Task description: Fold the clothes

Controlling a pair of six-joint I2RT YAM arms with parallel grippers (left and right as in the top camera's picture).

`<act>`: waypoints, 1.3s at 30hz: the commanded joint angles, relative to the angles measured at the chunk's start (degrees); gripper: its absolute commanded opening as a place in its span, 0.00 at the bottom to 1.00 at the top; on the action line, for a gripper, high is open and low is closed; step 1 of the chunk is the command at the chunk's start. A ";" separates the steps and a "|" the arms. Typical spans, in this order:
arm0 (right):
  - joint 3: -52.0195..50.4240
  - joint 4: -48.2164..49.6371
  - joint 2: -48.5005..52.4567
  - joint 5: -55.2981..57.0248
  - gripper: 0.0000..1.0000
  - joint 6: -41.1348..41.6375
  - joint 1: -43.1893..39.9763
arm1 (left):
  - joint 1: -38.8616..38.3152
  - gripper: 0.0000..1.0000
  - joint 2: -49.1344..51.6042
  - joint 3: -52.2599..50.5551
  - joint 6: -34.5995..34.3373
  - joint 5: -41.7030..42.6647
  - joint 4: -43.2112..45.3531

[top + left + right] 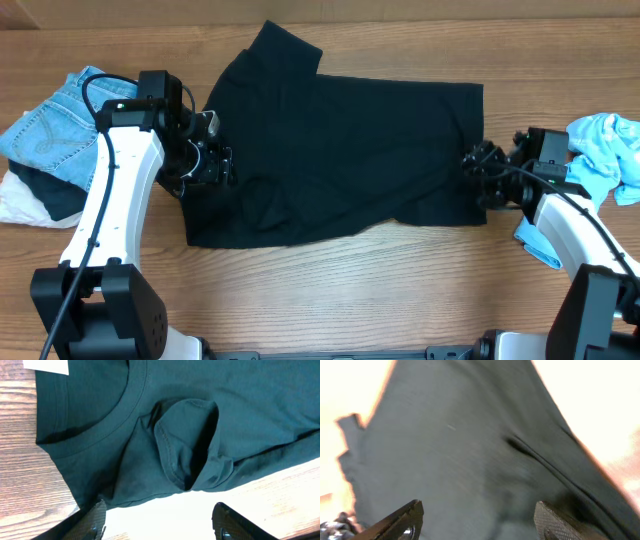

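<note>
1. Seen from overhead, a black T-shirt (pixel 340 150) lies roughly flat across the middle of a wooden surface (pixel 400 290). One sleeve (pixel 285 50) juts toward the upper centre of the frame. The cloth is rumpled along the lower left edge.
2. The left hand (pixel 210 160) sits at the shirt's left edge, at centre left of the frame, on a white arm that rises from the lower left corner.
3. In the left wrist view, the left hand (pixel 160 520) is released. Its two dark fingers (pixel 95 517) stand well apart at the bottom of the frame, with only bright surface between them.
4. At the upper left of that view lies the shirt's ribbed collar (pixel 100 430). A folded-over sleeve opening (pixel 185 440) lies beside it, and a small white tag (pixel 47 366) shows in the upper left corner.
5. The right hand (pixel 478 175) is at the shirt's right edge, at centre right of the overhead frame.
6. The right wrist view is blurred. The right hand (pixel 477 520) appears released, with its fingers (pixel 402 517) spread wide at the bottom of the frame. Black fabric fills the view beyond them.
7. Blue denim jeans (pixel 55 130) lie in a pile at the far left, on top of a dark garment (pixel 50 195) and a white cloth (pixel 20 205).
8. A light blue garment (pixel 610 150) lies crumpled at the far right edge, just beside the right arm.
</note>
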 commanded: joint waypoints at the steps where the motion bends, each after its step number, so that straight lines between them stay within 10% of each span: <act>1: 0.66 -7.50 -0.02 0.02 0.76 -1.49 -1.90 | -0.70 0.73 -1.36 -0.33 5.81 1.09 0.22; 15: 0.66 -22.51 -0.02 -0.57 0.78 -9.99 -2.29 | -16.20 0.71 3.91 -11.28 12.13 -7.17 15.65; 26: 0.66 -22.86 -0.02 0.96 0.78 -11.06 -2.29 | -16.92 0.40 11.04 -11.28 12.26 -0.37 17.40; 30: 0.66 -22.93 -0.02 0.96 0.78 -11.08 -2.29 | -16.92 0.04 11.02 -10.43 11.61 -0.66 16.26; 39: 0.66 -25.53 -0.02 2.03 0.60 -11.04 -2.27 | -13.94 0.04 10.16 8.24 4.76 -9.66 7.30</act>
